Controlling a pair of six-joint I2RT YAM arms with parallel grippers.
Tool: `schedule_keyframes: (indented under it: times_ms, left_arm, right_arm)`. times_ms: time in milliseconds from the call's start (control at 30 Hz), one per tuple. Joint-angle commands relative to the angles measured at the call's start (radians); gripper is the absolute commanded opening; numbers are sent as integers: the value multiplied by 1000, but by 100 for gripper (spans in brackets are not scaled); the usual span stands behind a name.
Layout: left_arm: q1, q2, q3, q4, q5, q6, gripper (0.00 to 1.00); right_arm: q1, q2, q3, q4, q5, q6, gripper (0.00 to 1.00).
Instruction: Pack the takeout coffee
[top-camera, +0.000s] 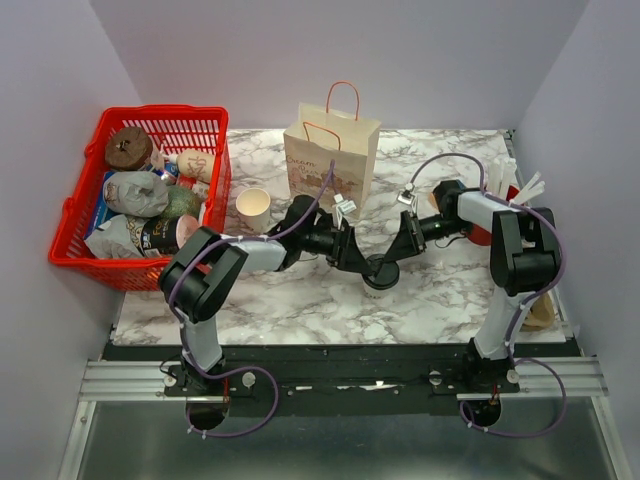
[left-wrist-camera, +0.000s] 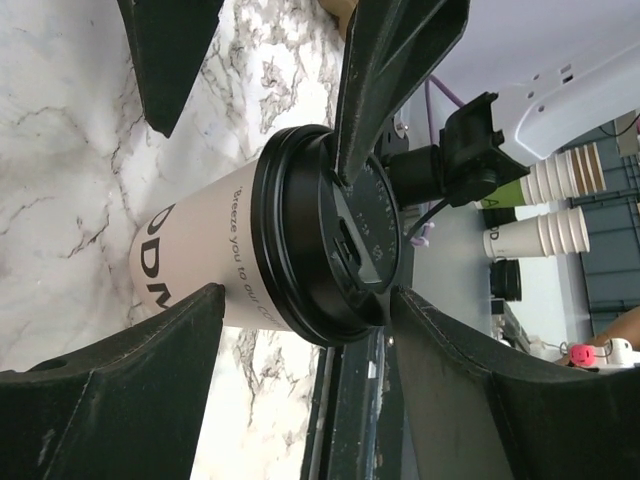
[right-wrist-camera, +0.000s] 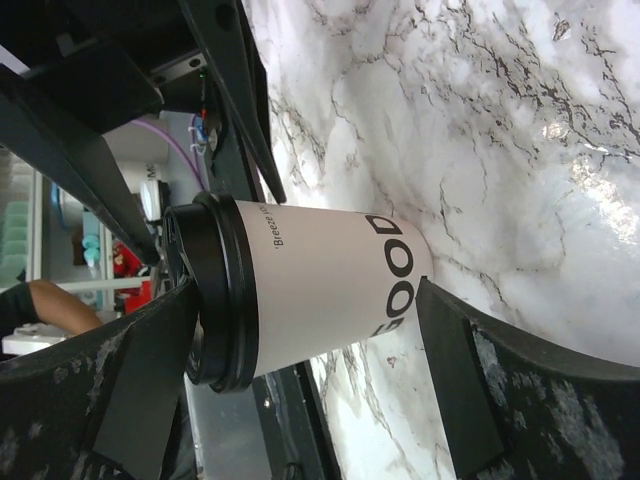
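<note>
Top: cup (top-camera: 381, 272) standing upright on tabletop (top-camera: 300, 300), bag (top-camera: 332, 150) well behind. L pincer (top-camera: 352, 252) and R pincer (top-camera: 402, 244) flanking it from opposite sides, about equally near.
L wrist: L pincer gaping, released. Cup sitting just ahead, long axis running finger-to-finger, not across. R finger (left-wrist-camera: 395, 70) touching lid (left-wrist-camera: 325, 235).
R wrist: R pincer gaping wide, released. Same alignment, so wrist roll prob. needed before closing.

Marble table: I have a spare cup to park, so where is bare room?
Bare marble lies along the near edge of the table, in front of the takeout coffee, and at the back right, beside the paper bag. Crowded: the centre round the coffee, and the left by the red basket and tan cup.
</note>
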Motion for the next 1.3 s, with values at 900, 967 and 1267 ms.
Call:
schedule_keyframes:
  times_ms: [900,967,1267]
  left_arm:
    - [-20,263,31,72,-51,-25,66]
    - [-20,241,39,73,-41,-8,66]
    - [14,86,50,131,35,-18,70]
  right_arm:
    - [-28,128,-159,178,-54,152,86]
    - [-27,101,-162,178,-55,135,86]
    - [-28,-123,-150,184,-6,69,93]
